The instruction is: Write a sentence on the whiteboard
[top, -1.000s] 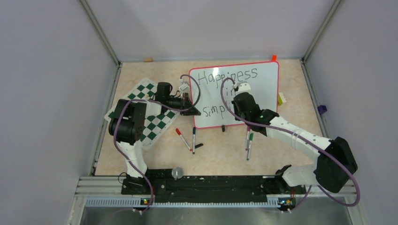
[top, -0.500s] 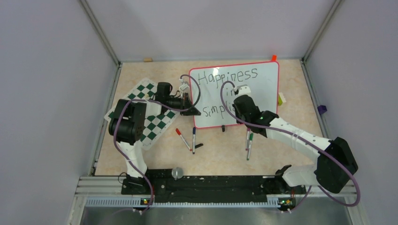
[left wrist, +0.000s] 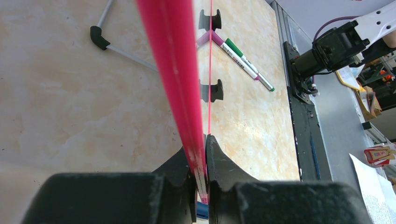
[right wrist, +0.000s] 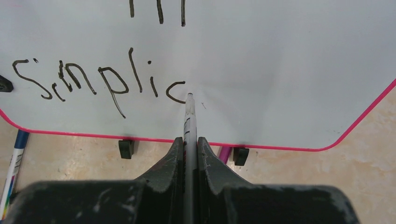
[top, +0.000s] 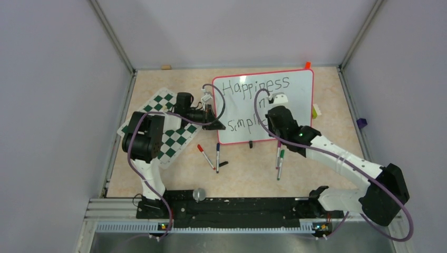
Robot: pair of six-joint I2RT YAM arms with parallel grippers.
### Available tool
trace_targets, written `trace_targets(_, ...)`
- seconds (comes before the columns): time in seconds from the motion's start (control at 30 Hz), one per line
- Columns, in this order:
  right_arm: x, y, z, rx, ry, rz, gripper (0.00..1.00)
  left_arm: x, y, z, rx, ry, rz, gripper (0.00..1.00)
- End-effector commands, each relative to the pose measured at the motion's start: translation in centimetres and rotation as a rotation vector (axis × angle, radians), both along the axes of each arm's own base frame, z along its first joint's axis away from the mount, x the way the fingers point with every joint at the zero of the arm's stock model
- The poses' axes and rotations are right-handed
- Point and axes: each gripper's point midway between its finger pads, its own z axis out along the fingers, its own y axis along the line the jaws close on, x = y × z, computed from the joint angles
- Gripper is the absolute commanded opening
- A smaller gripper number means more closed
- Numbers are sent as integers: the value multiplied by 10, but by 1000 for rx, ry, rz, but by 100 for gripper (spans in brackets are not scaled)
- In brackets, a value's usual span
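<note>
- The large glossy white whiteboard with a thin red frame (top: 300, 100) lies on the tan table (top: 337, 95), towards the far side, reading "Happiness in Simplic".
- The right gripper (right wrist: 189, 142) is clamped on a slim grey-barrelled marker (right wrist: 189, 116), whose tip sits at the end of the "c".
- The left gripper (left wrist: 200, 154) pinches the board's red left edge.
- For the next letter, press lightly, stay on the baseline, and leave a clear gap after the "c".
</note>
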Motion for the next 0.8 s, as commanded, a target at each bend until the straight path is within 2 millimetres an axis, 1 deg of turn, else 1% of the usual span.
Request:
trace_targets(0.0, 11, 3, 39, 79, -89, -18, 0, -19, 1, -36, 68, 57, -11, 0)
trace_targets(0.2, 21, 3, 37, 68, -102, -40, 0, -19, 1, -35, 66, 58, -12, 0)
trace_targets(0.4, 31, 6, 42, 78, -136, -50, 0, -19, 1, -35, 66, 59, -13, 0)
trace_targets(0.57, 37, 2, 44, 55, -150, -75, 0, -19, 1, -36, 64, 60, -15, 0)
trace_targets(0.67, 41, 1, 39, 44, -145, -84, 0, -19, 1, -35, 64, 60, -15, 0)
trace_targets(0.77, 44, 2, 29, 20, -113, -89, 0, -19, 1, -36, 64, 63, -15, 0)
